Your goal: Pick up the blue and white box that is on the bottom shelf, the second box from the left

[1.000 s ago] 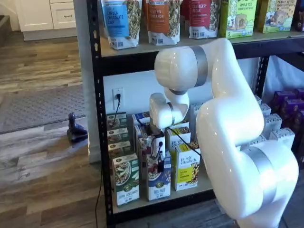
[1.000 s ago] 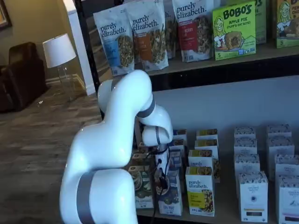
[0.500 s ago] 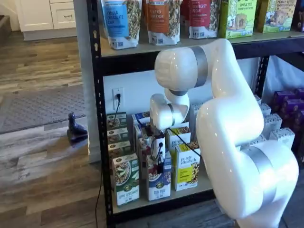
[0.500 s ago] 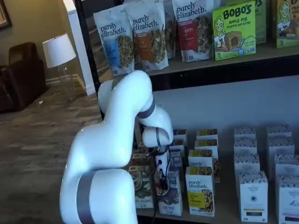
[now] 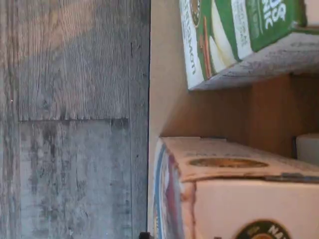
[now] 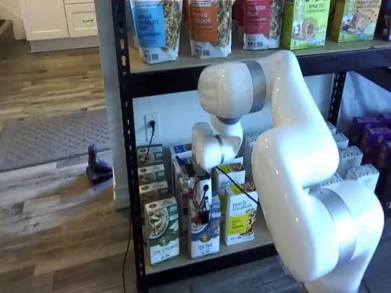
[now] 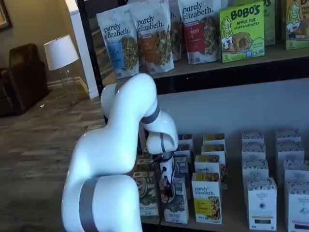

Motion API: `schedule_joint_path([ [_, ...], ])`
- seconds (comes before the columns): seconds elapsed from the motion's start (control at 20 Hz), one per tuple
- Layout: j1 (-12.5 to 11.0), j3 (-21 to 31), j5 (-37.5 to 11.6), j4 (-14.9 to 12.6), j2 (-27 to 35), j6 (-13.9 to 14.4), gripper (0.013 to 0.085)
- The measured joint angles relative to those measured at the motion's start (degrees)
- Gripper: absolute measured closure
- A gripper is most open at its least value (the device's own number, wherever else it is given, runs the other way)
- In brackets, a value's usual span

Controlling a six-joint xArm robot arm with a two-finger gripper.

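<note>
End effector (image 6: pixel 204 207) sits down over the top of the blue and white box (image 6: pixel 204 235), front row of the bottom shelf (image 6: pixel 201 261) beside the green box (image 6: pixel 162 237), mostly open, not clamped on it.

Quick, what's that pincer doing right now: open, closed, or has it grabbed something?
Pincer: mostly open, over the top of the blue and white box at the front of the bottom shelf.
</note>
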Motion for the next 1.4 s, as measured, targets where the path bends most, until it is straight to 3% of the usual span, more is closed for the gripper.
schedule_joint_path([
  [0.6, -0.4, 0.5, 0.0, 0.4, -0.4, -0.7, 0.025],
  [0.8, -0.4, 0.7, 0.1, 0.3, -0.5, -0.6, 0.033],
  [0.9, -0.4, 0.7, 0.1, 0.5, -0.5, -0.9, 0.041],
  [1.2, -0.3, 0.8, 0.0, 0.7, -0.4, -0.9, 0.041],
  [1.3, -0.2, 0.8, -0.1, 0.9, -0.4, -1.0, 0.049],
  [1.4, -0.2, 0.9, -0.3, 0.8, -0.4, -0.8, 0.049],
])
